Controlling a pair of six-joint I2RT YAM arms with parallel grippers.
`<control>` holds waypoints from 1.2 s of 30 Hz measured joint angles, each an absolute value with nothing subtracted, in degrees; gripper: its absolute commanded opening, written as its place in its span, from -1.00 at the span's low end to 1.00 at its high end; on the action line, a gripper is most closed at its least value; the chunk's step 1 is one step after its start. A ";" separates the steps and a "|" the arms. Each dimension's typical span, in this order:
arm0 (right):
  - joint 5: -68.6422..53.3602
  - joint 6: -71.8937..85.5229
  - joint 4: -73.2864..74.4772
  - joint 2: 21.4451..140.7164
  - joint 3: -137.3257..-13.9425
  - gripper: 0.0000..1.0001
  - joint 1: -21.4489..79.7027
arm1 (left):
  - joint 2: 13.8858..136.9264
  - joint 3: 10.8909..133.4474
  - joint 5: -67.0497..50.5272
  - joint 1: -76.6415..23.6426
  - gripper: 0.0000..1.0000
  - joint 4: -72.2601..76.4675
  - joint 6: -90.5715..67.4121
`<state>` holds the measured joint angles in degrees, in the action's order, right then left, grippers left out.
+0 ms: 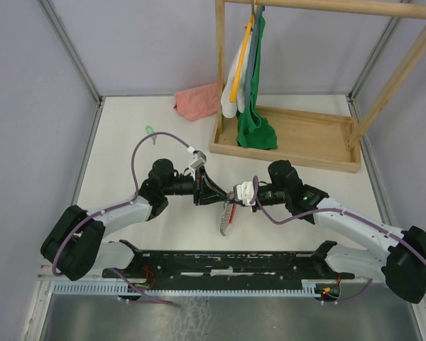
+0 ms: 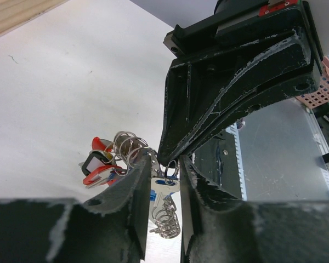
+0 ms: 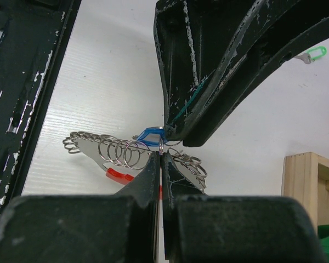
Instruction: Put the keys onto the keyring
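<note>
the step in hand is threading the first key. the arms meet tip to tip above the middle of the table (image 3: 98, 82), and the work hangs between them in the air.

the right fingers (image 3: 158, 172) are pressed together on a thin wire loop of the keyring (image 3: 118, 150), whose silver coils and red strap trail off to either side. the left fingers (image 3: 174, 127) come in from the opposite side and are still closing on the blue key (image 3: 149, 136), its head touching the pinched ring. from the left wrist view the silver blade shows between those fingers, pointing down. whether the key's hole has caught the split in the ring is too small to tell.

the green key (image 1: 150, 131) lies alone on the table, well apart at the far left, so i judge the task less than half done.

next, the left arm likely has to work the blue key's hole onto the ring's open end and slide it around the coil, while the right holds the ring steady. it calls for small, well-aligned motion, as a slip could drop the key or twist the ring out of the pinch.
</note>
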<state>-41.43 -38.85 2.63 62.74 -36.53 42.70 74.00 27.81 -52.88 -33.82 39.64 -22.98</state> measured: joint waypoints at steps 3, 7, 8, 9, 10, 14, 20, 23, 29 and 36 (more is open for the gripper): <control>-41.34 -38.79 2.48 62.74 -36.53 -0.99 42.70 | 74.26 27.81 -53.47 -33.82 -0.66 39.59 -23.03; -40.97 -38.24 1.67 62.72 -36.53 -0.99 42.70 | 74.28 27.81 -54.17 -33.82 -0.94 39.59 -23.05; -40.60 -37.85 1.54 62.72 -36.53 -0.99 42.70 | 74.28 27.81 -54.28 -33.82 -0.94 39.62 -23.07; -40.25 -37.58 1.37 62.72 -36.53 -0.99 42.70 | 74.24 27.81 -54.33 -33.82 -0.95 39.64 -23.07; -39.86 -37.17 1.15 62.67 -36.51 -0.99 42.70 | 74.17 27.81 -54.22 -33.82 -0.95 39.64 -23.07; -38.26 -35.16 -1.56 61.30 -34.96 -0.99 42.70 | 73.19 27.81 -52.88 -33.76 -0.95 39.05 -23.11; -36.12 -29.78 -12.38 56.47 -29.89 -0.99 42.19 | 69.04 27.44 -49.12 -33.45 -0.95 37.89 -25.10; -35.79 -26.22 -18.48 55.13 -27.55 -0.99 42.11 | 67.02 26.59 -46.87 -33.50 -0.95 37.98 -26.89; -35.44 -19.22 -29.65 55.16 -23.20 -0.99 42.11 | 65.43 23.81 -43.81 -33.69 -0.95 41.56 -32.08; -32.60 -10.37 -44.10 60.51 -19.62 -0.99 41.23 | 70.59 21.93 -40.29 -34.68 -0.95 50.24 -37.47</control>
<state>-32.60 -10.37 -44.10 60.51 -19.62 41.23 70.59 21.93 -40.29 -34.68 50.24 -37.47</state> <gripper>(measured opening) 0.015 0.036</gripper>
